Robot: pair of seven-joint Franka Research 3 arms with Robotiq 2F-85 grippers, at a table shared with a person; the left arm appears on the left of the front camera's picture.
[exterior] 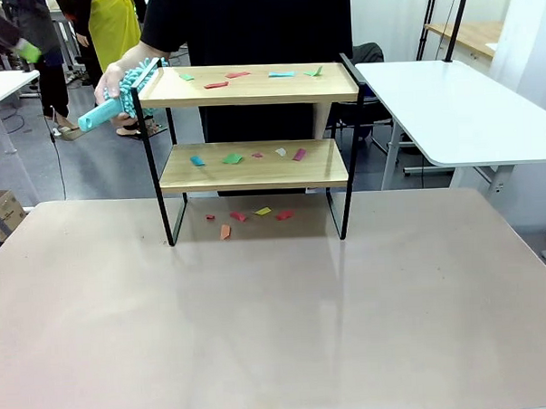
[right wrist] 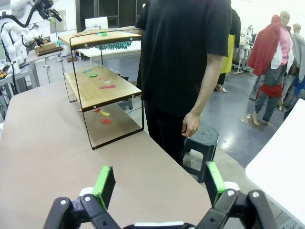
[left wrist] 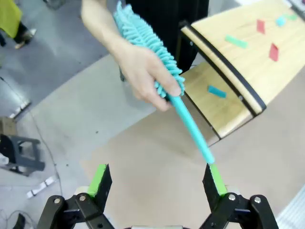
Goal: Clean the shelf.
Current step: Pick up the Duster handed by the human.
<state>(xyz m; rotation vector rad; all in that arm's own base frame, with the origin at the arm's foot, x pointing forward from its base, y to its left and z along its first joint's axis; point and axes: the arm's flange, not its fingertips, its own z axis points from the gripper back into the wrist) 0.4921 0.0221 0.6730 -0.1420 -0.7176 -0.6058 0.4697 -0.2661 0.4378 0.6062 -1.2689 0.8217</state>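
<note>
Over at the far middle of the table [exterior: 279,331] sits the shelf [exterior: 208,178], with a person's hand [left wrist: 143,71] holding a teal duster [left wrist: 143,38] off its left end. My worry: closing off-centre, so the handle skids out. My left gripper [left wrist: 157,174] is spread wide and empty, handle tip still well away from the pads; right gripper [right wrist: 159,179] gapes empty too.

Pairing pale wood boards with a black frame on the shelf [exterior: 254,177]. Scattering red, green, blue, yellow and orange across the paper scraps [exterior: 232,158]. Glowing turquoise along the duster [left wrist: 138,33].
</note>
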